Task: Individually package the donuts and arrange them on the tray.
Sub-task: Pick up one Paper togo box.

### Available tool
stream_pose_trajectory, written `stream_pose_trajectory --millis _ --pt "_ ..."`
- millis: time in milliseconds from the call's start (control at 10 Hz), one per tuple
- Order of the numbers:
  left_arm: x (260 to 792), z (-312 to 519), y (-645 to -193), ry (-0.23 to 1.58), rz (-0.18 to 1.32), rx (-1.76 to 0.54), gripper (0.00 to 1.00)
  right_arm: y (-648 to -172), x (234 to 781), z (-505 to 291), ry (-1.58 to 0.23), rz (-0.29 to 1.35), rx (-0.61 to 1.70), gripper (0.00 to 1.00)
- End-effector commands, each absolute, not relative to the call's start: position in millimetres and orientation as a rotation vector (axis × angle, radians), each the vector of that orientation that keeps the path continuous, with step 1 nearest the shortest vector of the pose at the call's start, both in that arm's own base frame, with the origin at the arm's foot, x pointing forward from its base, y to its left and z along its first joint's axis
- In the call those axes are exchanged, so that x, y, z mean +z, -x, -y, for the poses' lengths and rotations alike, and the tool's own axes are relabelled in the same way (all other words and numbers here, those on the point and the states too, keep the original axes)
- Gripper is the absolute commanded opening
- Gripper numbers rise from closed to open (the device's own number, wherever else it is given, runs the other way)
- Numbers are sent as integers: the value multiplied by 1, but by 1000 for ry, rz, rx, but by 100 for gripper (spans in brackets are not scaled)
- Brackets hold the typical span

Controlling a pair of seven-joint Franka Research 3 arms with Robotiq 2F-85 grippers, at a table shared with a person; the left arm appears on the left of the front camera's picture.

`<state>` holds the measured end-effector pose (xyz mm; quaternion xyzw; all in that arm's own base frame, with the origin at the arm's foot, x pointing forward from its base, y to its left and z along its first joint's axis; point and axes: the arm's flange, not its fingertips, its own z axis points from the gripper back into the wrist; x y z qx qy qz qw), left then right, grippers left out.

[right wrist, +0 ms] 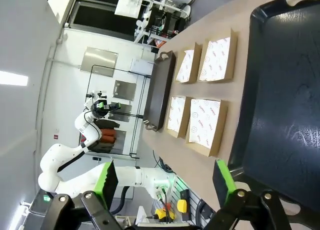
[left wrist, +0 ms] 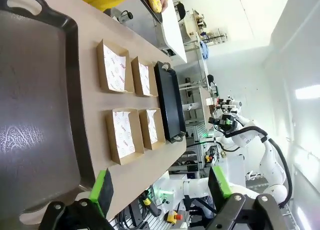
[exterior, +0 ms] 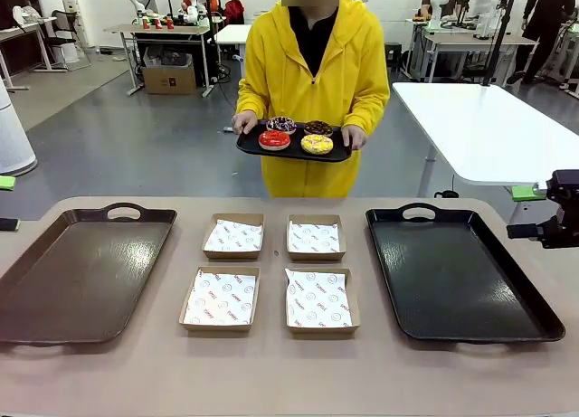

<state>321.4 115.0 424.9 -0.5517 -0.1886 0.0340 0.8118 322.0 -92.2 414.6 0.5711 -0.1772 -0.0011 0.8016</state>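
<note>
Bench note, taken from the robot's side of the table; 12 o'clock is the far edge.

Donuts: all four are off the table, on a small serving tray point(exterior: 249, 146). A person in a yellow hooded top holds it at 12 o'clock, beyond the far edge, with one hand point(exterior: 243, 121) at one end and the other hand point(exterior: 354, 137) at the opposite end. On that tray:
- red donut point(exterior: 274, 139) at 7 o'clock
- yellow donut point(exterior: 317, 144) at 5 o'clock
- dark sprinkled donut point(exterior: 281, 124) at 11 o'clock
- brown donut point(exterior: 317, 127) at 1 o'clock

Each sits close beside its neighbours.

Table: brown tray point(exterior: 81, 272) at 9 o'clock, black tray point(exterior: 452, 272) at 3 o'clock. Four paper-lined boxes point(exterior: 220, 298) stand two by two between them, tops open.

Left gripper point(left wrist: 160, 187): jaws spread wide, green pads well apart, nothing held. It hangs over the near end of the brown tray. The donuts are well apart from these jaws; the yellow donut shows at the top edge of the left wrist view, beyond the boxes.

Right gripper point(right wrist: 166, 180): jaws likewise spread wide, nothing between them, over the near end of the black tray. Donuts well apart from it.
</note>
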Motion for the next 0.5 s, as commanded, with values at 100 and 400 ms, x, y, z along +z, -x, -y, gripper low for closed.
stream_pose_trajectory --millis 100,400 --pt "423 -111 -324 1191 402 62 100 -325 410 87 -1242 365 5 100" --pt "423 -111 -324 1191 402 62 100 -325 410 87 -1242 365 5 100"
